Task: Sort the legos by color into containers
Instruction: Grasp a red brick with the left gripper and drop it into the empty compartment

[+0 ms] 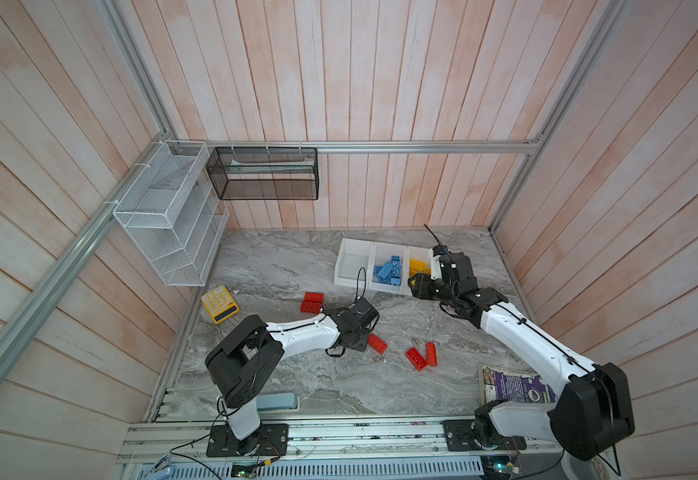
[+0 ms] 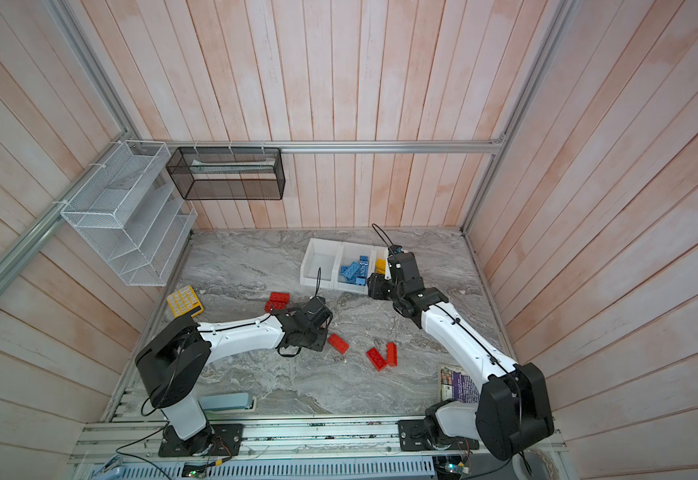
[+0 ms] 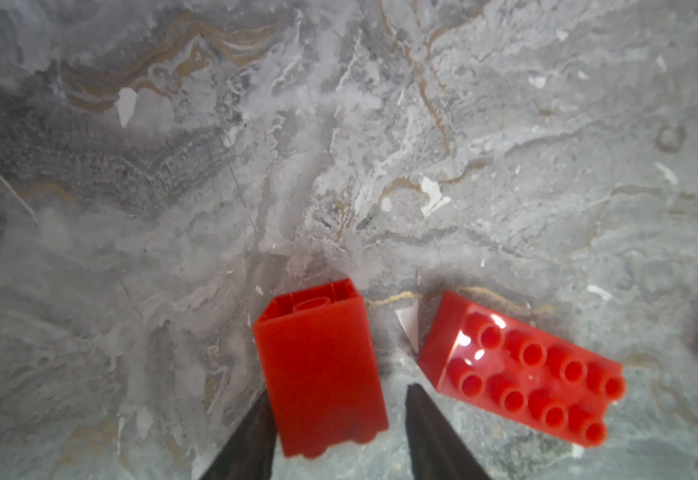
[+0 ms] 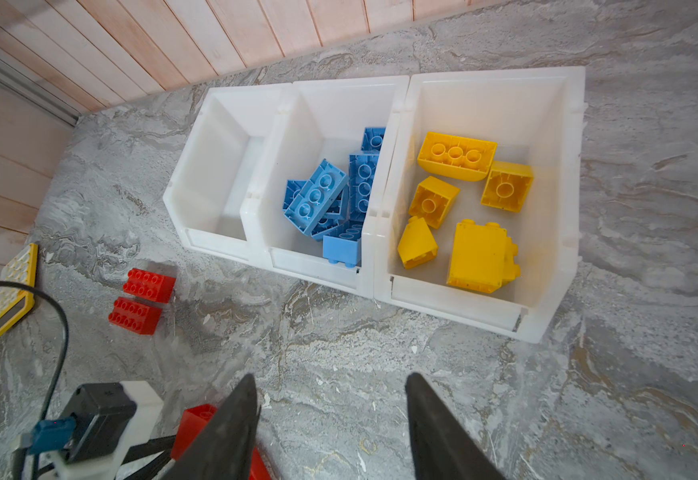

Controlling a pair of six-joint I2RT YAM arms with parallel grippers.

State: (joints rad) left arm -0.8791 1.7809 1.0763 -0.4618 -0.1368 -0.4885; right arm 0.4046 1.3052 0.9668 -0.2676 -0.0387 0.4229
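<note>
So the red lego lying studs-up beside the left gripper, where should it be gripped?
Probably by its two long side walls, mid-length, coming straight down from above. The studs-up red lego lies flat on the table, so those walls are parallel and exposed, while the studded top offers no flat face. The tipped red lego sits off one end, leaving both long sides free.
</note>
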